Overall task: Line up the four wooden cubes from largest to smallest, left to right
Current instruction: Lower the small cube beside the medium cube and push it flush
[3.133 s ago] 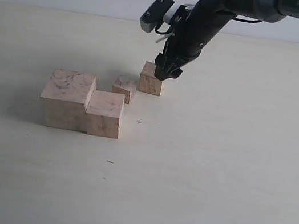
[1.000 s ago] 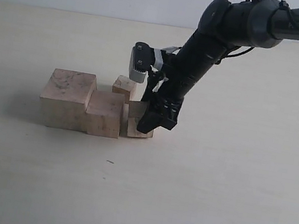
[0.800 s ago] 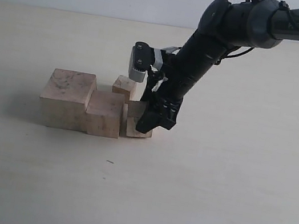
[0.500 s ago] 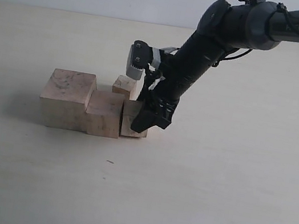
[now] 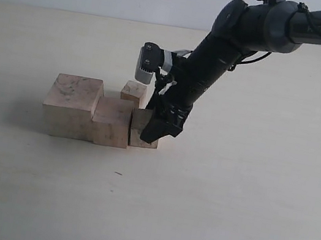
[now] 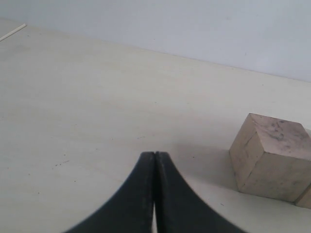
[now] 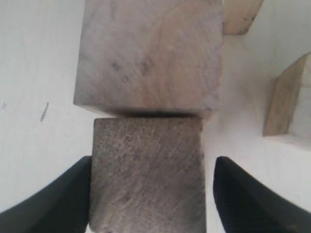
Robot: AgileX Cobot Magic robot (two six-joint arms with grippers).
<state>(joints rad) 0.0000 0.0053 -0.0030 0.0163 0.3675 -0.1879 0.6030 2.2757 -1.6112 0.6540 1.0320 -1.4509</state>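
Darker tan wooden cube [image 7: 146, 174]: on the pale surface [image 5: 227, 200] between the right pincer [image 7: 151, 194] jaws, butted against the larger pale wooden cube [image 7: 148, 53] beyond its tips.
Right pincer: released; gap at one jaw.
Left pincer [image 6: 154, 165]: clenched, empty.
Handling: likely light, rigid; grasp opposite flat faces.

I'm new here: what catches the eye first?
The black right gripper straddles a darker tan wooden cube, jaws open. That cube closes the right end of a row with the largest pale wooden cube and a medium pale wooden cube; the smallest pale wooden cube sits behind.
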